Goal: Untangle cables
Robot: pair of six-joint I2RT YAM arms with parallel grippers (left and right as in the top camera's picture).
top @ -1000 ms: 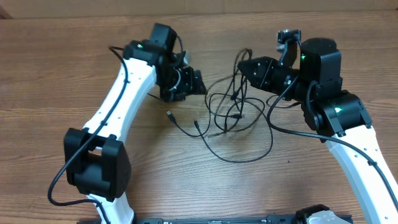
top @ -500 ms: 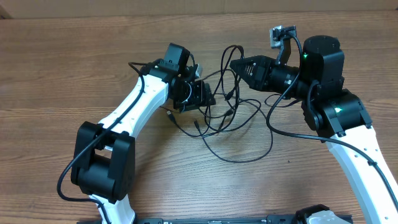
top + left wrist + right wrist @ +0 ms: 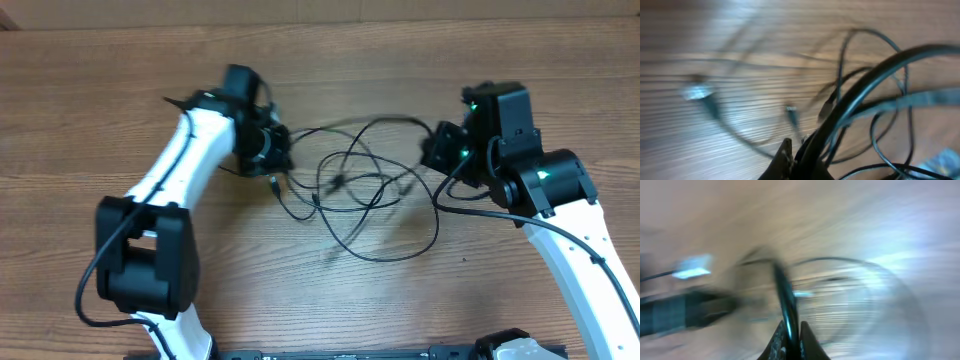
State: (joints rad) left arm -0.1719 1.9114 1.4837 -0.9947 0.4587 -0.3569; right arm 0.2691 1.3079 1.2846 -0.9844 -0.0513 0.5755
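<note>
Half a second before, the two grippers stood close together over the middle of the tangle. Now they had drawn apart. The left gripper [image 3: 275, 152] had moved back toward the left side of the wooden table [image 3: 100, 120], and the right gripper [image 3: 438, 150] had pulled back to the right and turned lower.

The cables [image 3: 360, 185] lay on the table between the two grippers. They were spread wider than before, in flatter and longer loops. One thin strand ran high across the gap from one gripper to the other. Two small plug ends [image 3: 316, 200] rested on the wood just below the left gripper.

In the left wrist view the fingers were narrow, and one of the cables [image 3: 875, 75] came out from between them. The right wrist view was much blurred by motion, but there also the fingers were nearly closed, with one of the cables [image 3: 782, 292] pinched between them.
</note>
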